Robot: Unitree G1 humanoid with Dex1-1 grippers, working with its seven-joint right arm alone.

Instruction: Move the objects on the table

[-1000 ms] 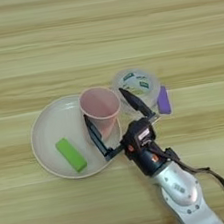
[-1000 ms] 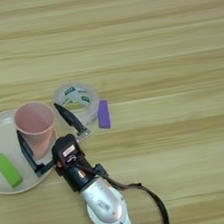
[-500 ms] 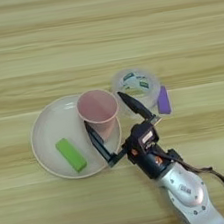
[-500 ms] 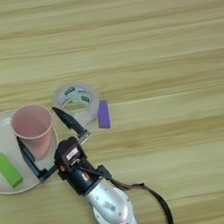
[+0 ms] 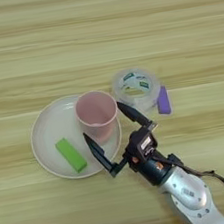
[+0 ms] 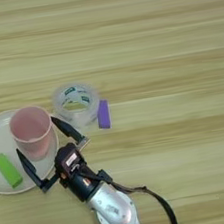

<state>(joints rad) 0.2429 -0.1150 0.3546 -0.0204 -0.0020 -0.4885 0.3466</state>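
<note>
Black and spread wide, the two fingers of the claw (image 5: 110,135) stand on either side of the pink paper cup (image 5: 97,115), which sits between them but closer to their tips than their root. One finger (image 5: 98,153) lies over the near right rim of the plate, just beside the cup's base; the other finger (image 5: 132,114) reaches up past the cup's right side toward the tape roll. Whether either finger touches the cup cannot be told, and the claw holds nothing firmly. Behind the fingers the black wrist and silver forearm (image 5: 188,194) run away to the lower right, with a dark cable looping alongside.

Under and to the left of the claw lies the pale round plate (image 5: 48,130), with the cup upright on its right part, mouth open to the top. Further left of the claw, on the plate's near left part, a green rectangular block (image 5: 71,154) lies flat and slanted, apart from the cup.

Just beyond the tip of the farther finger sits the clear tape roll (image 5: 136,87) with its green-white label, lying flat just off the plate's edge. Touching or nearly touching its right side is the small purple block (image 5: 163,101). All of it rests on the light wood-grain tabletop (image 5: 100,30).
</note>
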